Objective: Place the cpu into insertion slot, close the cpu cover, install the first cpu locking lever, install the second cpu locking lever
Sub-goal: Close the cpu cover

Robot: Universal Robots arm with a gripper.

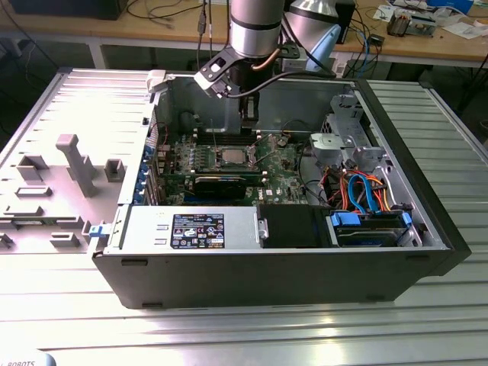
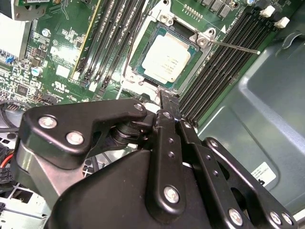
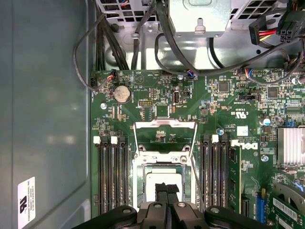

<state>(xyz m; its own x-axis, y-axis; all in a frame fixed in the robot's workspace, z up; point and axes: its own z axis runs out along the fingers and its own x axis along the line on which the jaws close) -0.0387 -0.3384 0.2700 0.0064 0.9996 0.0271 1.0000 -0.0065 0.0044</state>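
Ribbed metal table [image 1: 229,328] under open computer case [image 1: 305,263]; green motherboard [image 1: 280,169] inside. Low over the insertion slot [image 2: 135,69], gripper [image 2: 170,97] with fingers [image 2: 165,107] pressed together, pinching nothing. Seated in the slot, cpu [image 2: 167,58] — cpu cover [image 2: 188,67] open to one side of it, thin lever wire [image 2: 233,46] jutting free alongside.

The cpu [image 2: 167,58] has a smooth, matt silver-grey metal top. The gripper [image 2: 168,98] is matt black with bright metal screw heads. The circuit board [image 3: 157,93] is glossy green. The computer case [image 1: 290,282] is dull dark sheet metal. The counter [image 1: 229,328] is pale ribbed metal.
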